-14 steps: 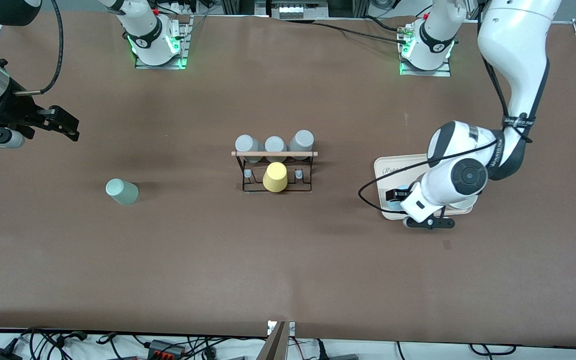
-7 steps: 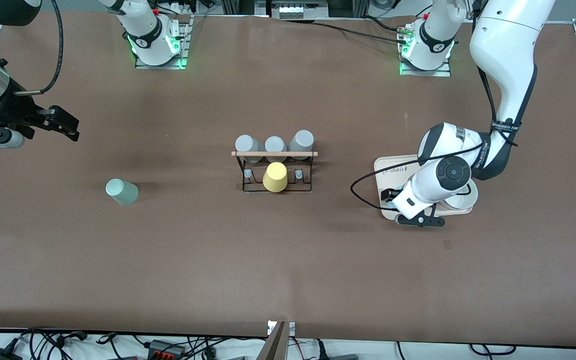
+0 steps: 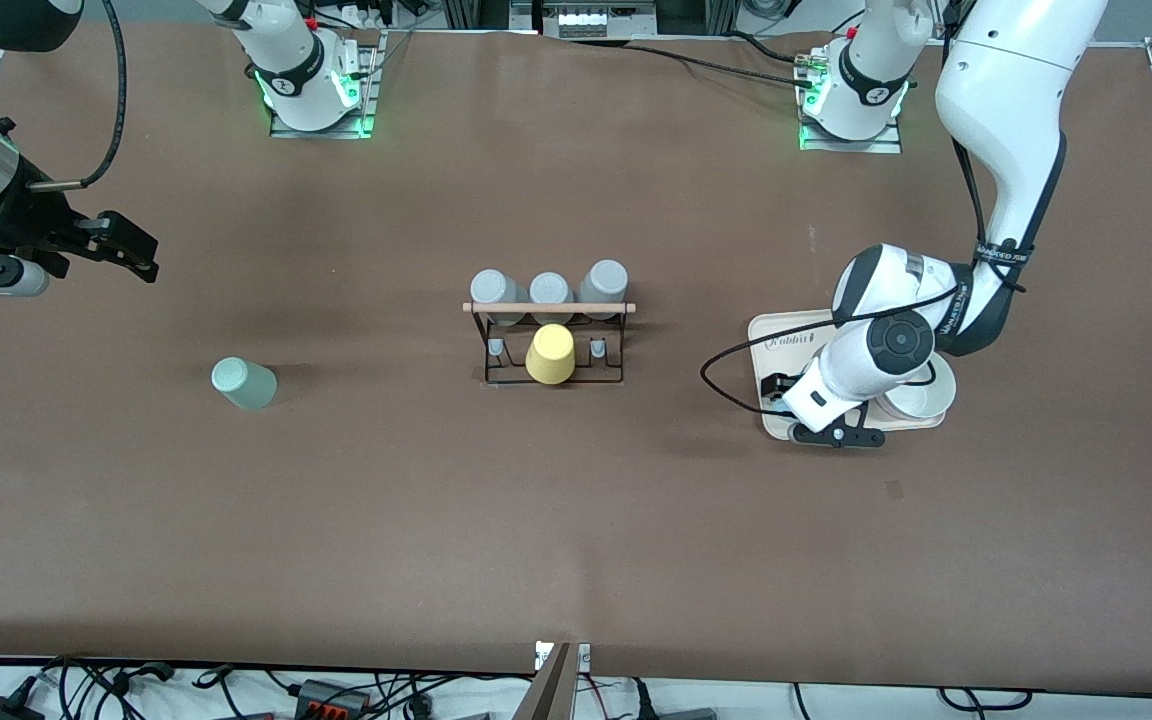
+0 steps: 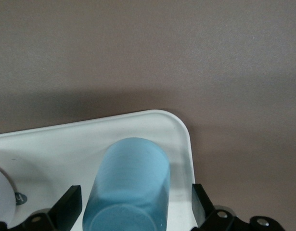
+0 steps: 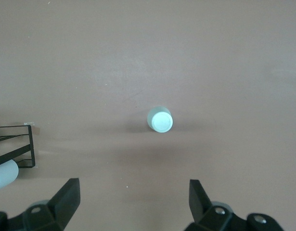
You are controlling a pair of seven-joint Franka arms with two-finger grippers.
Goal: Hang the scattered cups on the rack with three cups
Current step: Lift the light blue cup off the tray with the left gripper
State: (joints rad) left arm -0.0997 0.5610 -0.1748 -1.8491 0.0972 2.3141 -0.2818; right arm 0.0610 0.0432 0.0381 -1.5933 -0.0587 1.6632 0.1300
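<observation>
The light blue cup [image 4: 131, 185] sits on the cream tray [image 4: 66, 144] near one corner. My left gripper [image 4: 133, 202] is open, with one finger on each side of the cup and a gap to both. In the front view this gripper [image 3: 779, 392] is low over the tray [image 3: 786, 335] and hides the cup. The sage-green cup [image 3: 244, 383] stands on the table toward the right arm's end; it also shows in the right wrist view [image 5: 160, 119]. My right gripper [image 3: 131, 250] waits, open and empty [image 5: 133, 197]. The rack [image 3: 548, 345] stands mid-table.
The rack holds three grey cups [image 3: 548, 288] by its wooden dowel [image 3: 548, 307] and a yellow cup [image 3: 550, 354] on its side nearer the camera. A white bowl [image 3: 921, 398] sits on the tray beside my left gripper. The rack's corner [image 5: 18, 144] shows in the right wrist view.
My left gripper has shifted a little toward the rack's end of the tray and come over the blue cup, which the front view no longer shows. The right arm has not moved.
</observation>
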